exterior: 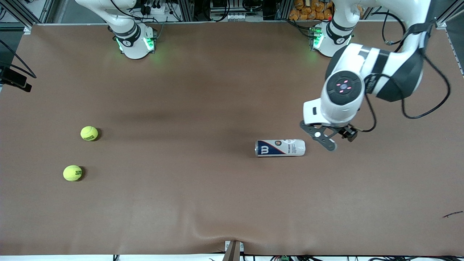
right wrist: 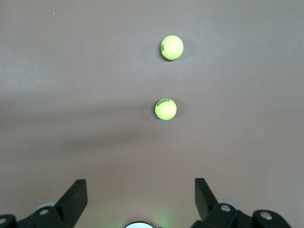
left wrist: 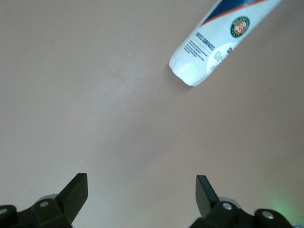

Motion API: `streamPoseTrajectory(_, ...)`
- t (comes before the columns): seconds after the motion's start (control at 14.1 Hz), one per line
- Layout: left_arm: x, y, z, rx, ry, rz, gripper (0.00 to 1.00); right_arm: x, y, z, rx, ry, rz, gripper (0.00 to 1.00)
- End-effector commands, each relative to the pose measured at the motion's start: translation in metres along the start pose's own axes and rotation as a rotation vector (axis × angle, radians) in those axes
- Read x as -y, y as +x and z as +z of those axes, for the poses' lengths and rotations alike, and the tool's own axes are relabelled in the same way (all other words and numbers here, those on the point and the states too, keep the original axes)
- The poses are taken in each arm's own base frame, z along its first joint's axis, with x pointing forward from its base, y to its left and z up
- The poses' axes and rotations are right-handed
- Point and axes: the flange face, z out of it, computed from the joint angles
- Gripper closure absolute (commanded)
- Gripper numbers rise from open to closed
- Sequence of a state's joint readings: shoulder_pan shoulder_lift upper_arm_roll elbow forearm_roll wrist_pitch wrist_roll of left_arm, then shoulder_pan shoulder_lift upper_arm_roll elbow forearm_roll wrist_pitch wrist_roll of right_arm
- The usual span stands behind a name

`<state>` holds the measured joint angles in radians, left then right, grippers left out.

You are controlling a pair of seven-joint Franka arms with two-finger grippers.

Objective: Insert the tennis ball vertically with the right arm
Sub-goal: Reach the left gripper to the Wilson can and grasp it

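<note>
Two yellow-green tennis balls lie on the brown table toward the right arm's end: one (exterior: pixel 89 133), and one nearer the front camera (exterior: pixel 72 173). Both show in the right wrist view, the first (right wrist: pixel 166 109) and the second (right wrist: pixel 172 47). A white and blue tennis ball can (exterior: pixel 280 148) lies on its side near the middle. My left gripper (exterior: pixel 331 139) hovers open and empty beside the can's white end (left wrist: pixel 213 42); its own view shows it (left wrist: pixel 141 183) over bare table. My right gripper (right wrist: pixel 141 187) is open and empty, high over the table near its base, at the left edge of the front view.
The brown table cover (exterior: pixel 232 90) has a ripple at its front edge near a clamp (exterior: pixel 233 250). A small dark scrap (exterior: pixel 453 214) lies near the front at the left arm's end.
</note>
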<state>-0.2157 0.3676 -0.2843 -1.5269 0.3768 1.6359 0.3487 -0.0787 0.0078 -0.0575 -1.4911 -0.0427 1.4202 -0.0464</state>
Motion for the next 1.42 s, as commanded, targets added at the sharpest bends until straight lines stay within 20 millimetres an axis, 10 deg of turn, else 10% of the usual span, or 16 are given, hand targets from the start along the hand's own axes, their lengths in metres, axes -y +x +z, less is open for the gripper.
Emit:
streamPoseTrajectory(0.0, -0.026, 0.024, 0.0, 0.033, 0.087, 0.135, 0.0, 0.0, 0.002, -0.004, -0.001, -0.025, -0.001, 0.0)
streamPoseTrajectory(0.71, -0.118, 0.126, 0.037, 0.034, 0.24, 0.385, 0.0, 0.0, 0.004, -0.002, 0.002, -0.026, -0.003, 0.0)
streamPoseTrajectory(1.34, -0.145, 0.162, 0.081, 0.001, 0.233, 0.571, 0.0, 0.001, 0.004, -0.002, 0.002, -0.026, -0.004, 0.0)
